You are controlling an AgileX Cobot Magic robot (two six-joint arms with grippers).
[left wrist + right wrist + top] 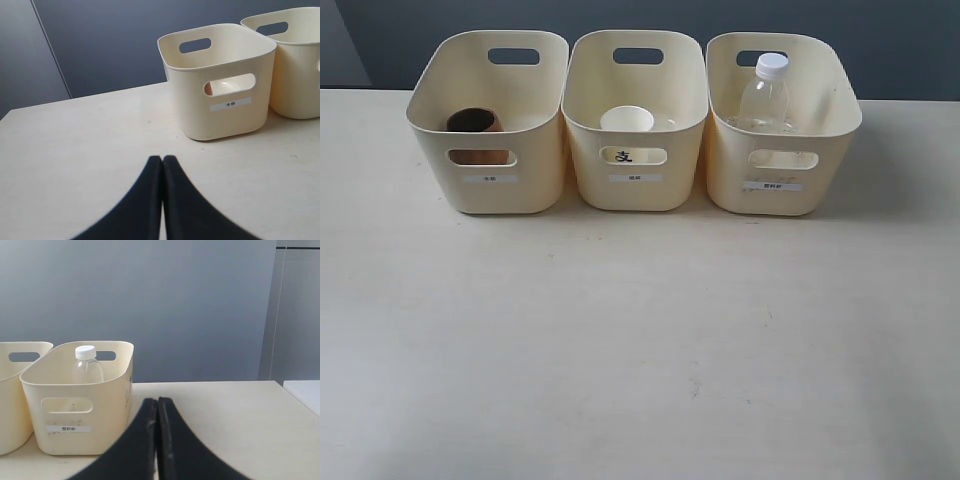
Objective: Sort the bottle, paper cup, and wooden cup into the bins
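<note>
Jaws L+R closed, empty | wooden cup (472, 121) mostly hidden in left bin (535, 180) | bottle (765, 100) btm obscured

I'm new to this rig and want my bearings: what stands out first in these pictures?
Three cream bins stand in a row at the back of the table, one thing in each: the wooden cup left, the paper cup middle, the bottle upright right. The left hand and right hand are shut, empty, short of the bins.
</note>
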